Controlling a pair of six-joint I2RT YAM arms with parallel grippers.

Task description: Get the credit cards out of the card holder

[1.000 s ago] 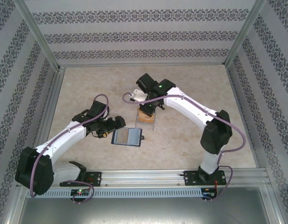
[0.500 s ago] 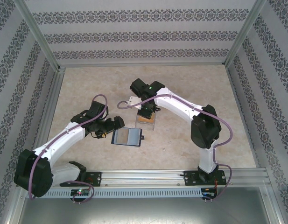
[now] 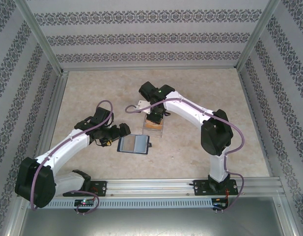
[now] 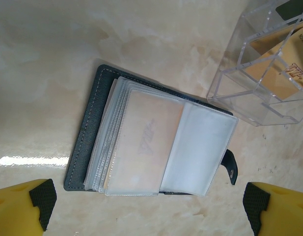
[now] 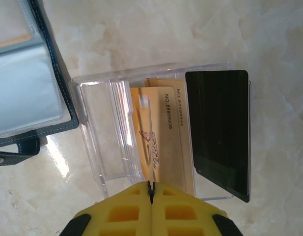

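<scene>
Three cards [image 5: 163,132] in the stand [image 5: 99,147], one card [image 4: 146,142] left in the holder [image 4: 85,142].
Your left fingers [image 4: 23,204] are spread over it; your right fingers [image 5: 122,211] are pressed together.

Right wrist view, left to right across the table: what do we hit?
card holder, lying open → empty left bay of the clear stand → gold cards standing in it → black card

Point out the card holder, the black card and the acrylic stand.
card holder [image 4: 85,142], left wrist view, stitched navy cover.
black card [image 5: 220,132], right wrist view, its face.
acrylic stand [image 5: 102,132], right wrist view, empty clear slot.
</scene>
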